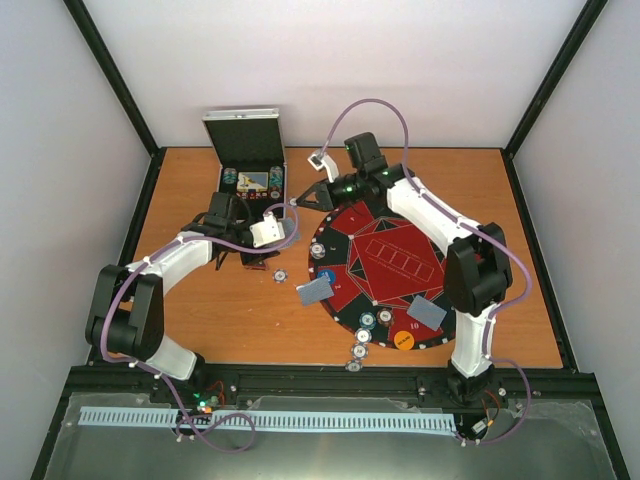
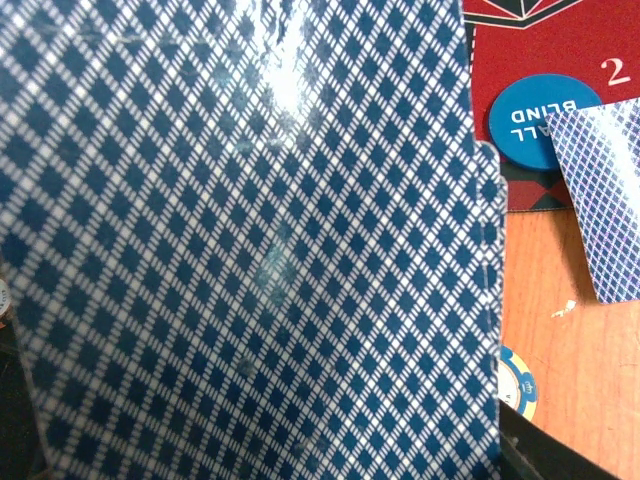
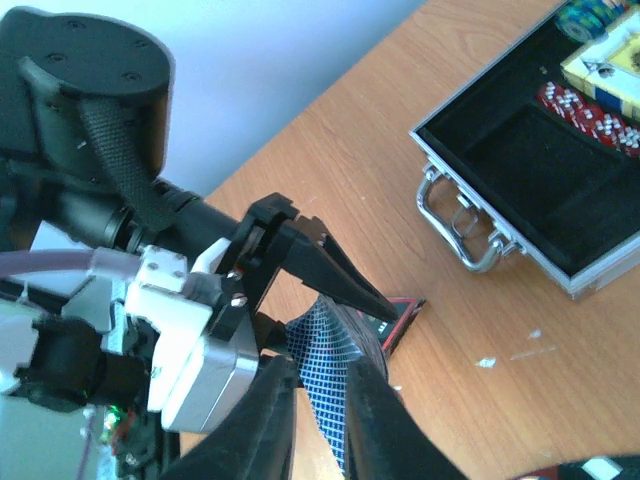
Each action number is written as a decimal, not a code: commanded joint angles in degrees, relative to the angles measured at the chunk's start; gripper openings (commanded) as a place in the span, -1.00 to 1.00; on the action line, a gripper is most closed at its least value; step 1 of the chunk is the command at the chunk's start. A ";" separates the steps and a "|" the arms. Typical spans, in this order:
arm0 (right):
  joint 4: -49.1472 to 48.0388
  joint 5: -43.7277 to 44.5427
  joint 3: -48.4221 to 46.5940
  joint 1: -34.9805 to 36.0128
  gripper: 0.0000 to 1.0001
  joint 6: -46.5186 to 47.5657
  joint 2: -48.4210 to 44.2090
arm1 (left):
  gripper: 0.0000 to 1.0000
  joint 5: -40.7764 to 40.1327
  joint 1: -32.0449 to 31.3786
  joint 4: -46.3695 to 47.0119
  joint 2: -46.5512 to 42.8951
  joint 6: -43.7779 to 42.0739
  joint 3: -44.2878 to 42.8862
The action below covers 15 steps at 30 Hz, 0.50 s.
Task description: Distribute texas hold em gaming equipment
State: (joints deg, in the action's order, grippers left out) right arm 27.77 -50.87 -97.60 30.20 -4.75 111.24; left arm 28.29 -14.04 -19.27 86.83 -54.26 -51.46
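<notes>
Left of centre, above the wooden surface (image 1: 200, 320), the left end effector (image 3: 345, 290) appears clamped on upright blue-backed playing cards (image 2: 250, 250), seemingly presenting them for dealing. Facing it, the right end effector (image 3: 322, 385) has its fingers slightly apart near the cards, likely to draw one away. Further right, two dealt cards (image 1: 314, 291) lie on the round red mat (image 1: 385, 262).
</notes>
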 commanded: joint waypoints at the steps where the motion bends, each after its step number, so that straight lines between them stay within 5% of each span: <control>1: 1.06 5.45 1.53 0.89 -0.45 1.09 0.18 | 0.09 1.77 -0.02 1.49 -1.64 1.00 -0.59; 8: 1.38 8.14 0.54 2.78 0.15 3.20 3.82 | 0.09 2.07 -0.02 1.16 -1.13 1.03 -1.16; 13: 3.26 7.39 -1.38 4.00 0.16 4.66 6.80 | 0.09 2.12 -0.02 0.99 -0.92 1.26 -1.45; 15: 3.18 6.95 -1.33 4.07 0.01 4.68 7.29 | 0.09 2.14 -0.02 1.06 -0.92 1.21 -1.43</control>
State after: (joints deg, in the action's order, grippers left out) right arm 29.71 -43.90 -97.27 33.50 -1.67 117.03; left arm 28.60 -14.04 -19.27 86.83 -53.67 -51.46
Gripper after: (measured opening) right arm 0.568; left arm 0.548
